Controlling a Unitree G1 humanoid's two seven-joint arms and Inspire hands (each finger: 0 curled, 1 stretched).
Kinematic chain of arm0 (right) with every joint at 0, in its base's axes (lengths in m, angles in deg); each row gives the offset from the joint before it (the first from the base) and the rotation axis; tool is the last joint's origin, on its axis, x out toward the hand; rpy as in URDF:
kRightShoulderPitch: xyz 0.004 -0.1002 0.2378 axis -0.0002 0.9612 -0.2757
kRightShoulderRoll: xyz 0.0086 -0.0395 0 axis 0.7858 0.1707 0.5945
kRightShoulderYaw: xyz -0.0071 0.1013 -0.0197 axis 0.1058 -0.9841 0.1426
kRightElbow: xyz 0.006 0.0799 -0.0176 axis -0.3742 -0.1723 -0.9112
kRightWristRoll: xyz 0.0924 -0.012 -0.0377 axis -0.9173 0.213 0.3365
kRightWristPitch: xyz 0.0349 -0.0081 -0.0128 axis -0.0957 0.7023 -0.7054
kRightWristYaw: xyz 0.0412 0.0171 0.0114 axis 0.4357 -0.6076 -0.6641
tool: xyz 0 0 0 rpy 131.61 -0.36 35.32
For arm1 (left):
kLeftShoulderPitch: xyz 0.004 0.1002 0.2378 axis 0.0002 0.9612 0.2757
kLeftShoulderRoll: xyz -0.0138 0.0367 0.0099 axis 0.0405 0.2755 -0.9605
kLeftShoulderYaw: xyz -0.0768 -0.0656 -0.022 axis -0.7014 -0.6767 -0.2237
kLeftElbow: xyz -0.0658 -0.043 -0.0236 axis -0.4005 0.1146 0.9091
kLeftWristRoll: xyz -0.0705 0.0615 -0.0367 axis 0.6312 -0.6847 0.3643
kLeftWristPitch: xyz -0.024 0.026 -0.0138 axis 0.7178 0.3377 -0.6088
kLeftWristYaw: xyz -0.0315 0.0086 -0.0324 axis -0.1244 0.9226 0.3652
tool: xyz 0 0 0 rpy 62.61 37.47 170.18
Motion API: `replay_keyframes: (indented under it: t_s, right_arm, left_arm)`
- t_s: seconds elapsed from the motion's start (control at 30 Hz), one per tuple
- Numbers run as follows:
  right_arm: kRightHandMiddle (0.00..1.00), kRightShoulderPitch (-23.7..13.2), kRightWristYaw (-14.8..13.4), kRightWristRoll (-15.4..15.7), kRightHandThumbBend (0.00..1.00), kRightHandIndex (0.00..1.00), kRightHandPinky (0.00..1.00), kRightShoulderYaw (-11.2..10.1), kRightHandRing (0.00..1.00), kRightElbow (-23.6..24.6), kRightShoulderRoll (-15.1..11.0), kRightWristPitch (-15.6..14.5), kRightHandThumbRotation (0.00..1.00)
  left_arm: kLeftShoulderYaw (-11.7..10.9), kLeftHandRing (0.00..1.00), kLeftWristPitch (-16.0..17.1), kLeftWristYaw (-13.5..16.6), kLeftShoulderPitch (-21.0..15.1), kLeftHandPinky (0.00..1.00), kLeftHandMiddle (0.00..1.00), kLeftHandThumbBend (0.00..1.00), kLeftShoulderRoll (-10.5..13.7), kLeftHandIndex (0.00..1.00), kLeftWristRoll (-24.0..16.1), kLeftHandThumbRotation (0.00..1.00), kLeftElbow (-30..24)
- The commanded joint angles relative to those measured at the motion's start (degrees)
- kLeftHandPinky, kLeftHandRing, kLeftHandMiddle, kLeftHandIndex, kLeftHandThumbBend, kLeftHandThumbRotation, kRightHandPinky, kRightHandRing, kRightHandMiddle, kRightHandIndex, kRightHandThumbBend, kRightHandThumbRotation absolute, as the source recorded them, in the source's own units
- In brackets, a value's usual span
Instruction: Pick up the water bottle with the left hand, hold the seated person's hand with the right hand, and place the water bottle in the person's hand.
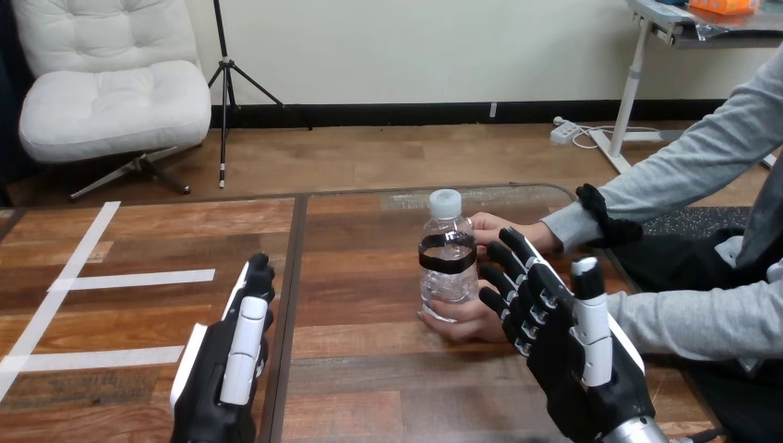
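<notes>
The bottle (449,268) stands upright on the worktop (369,369), between the person's two hands. The nearer hand (466,321) cups its base and the farther hand (499,228) lies behind its shoulder. My left robot hand (226,365) is released, fingers straight, raised over the worktop and well apart from the bottle. My right robot hand (563,341) is open too, fingers spread just beside the person's nearer hand. Whether they touch I cannot tell, and I grip nothing. I judge the handover as good as done, with only drawing my hands clear left. The bottle's long axis runs vertical, with the white cap (446,202) pointing up.
</notes>
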Motion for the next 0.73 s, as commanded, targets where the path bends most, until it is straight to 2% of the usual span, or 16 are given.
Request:
replay_keyframes:
  t_s: [0.0,0.27,0.5,0.7]
  right_arm:
    - [1.0,-1.9,-1.2,-3.7,0.87,0.99,1.0,1.0,1.0,13.6,4.1,0.1,1.0]
    - [1.0,-1.4,-1.8,-2.7,0.88,0.98,1.0,1.3,1.0,14.3,5.5,0.3,1.0]
    - [0.99,-1.8,-1.9,-1.8,0.88,0.98,1.0,1.1,1.0,14.4,6.2,0.5,1.0]
    - [0.98,-1.9,-2.2,-0.9,0.88,0.97,1.0,0.9,0.99,14.9,6.5,0.2,1.0]
  left_arm:
    - [3.5,0.98,8.2,-0.6,-0.6,1.0,0.97,0.65,-3.4,0.94,1.2,1.0,-7.8]
    - [3.8,0.97,12.1,1.1,-2.1,1.0,0.97,0.67,-3.3,0.94,-1.1,1.0,-6.0]
    - [4.3,0.97,12.0,1.9,-2.6,1.0,0.96,0.71,-3.0,0.93,-0.5,1.0,-6.5]
    - [4.5,0.97,11.4,2.4,-2.5,1.0,0.97,0.69,-2.6,0.94,-0.2,1.0,-7.5]
